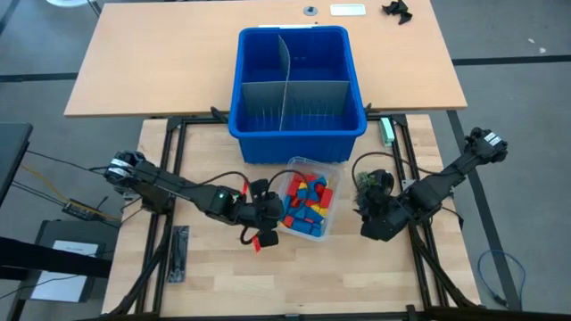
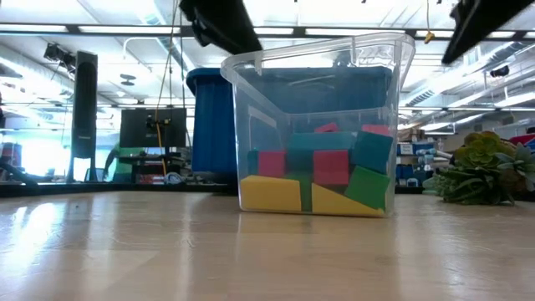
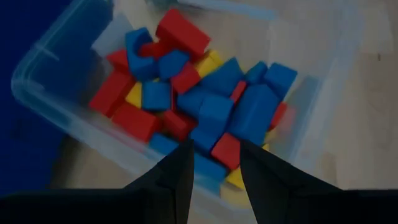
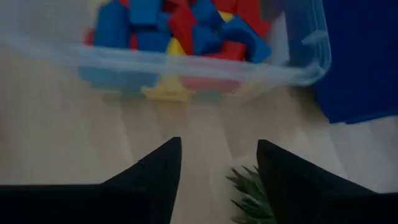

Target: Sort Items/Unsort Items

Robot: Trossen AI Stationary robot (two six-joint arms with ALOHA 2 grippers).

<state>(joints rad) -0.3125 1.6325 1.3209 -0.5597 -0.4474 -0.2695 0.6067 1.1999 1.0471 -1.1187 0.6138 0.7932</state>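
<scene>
Clear plastic tub [image 1: 332, 218] at table centre holds the red, yellow, green and blue toy blocks [image 1: 310, 203] (none sorted yet). At its nine o'clock, the left gripper [image 3: 214, 165] hovers empty, jaws parted. The right gripper [image 4: 217, 163], three o'clock, is open. Next: descend, pinch one block.

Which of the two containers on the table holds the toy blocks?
The small clear tub, between both arms, holds the blocks; the big blue bin holds only grey dividers.
</scene>
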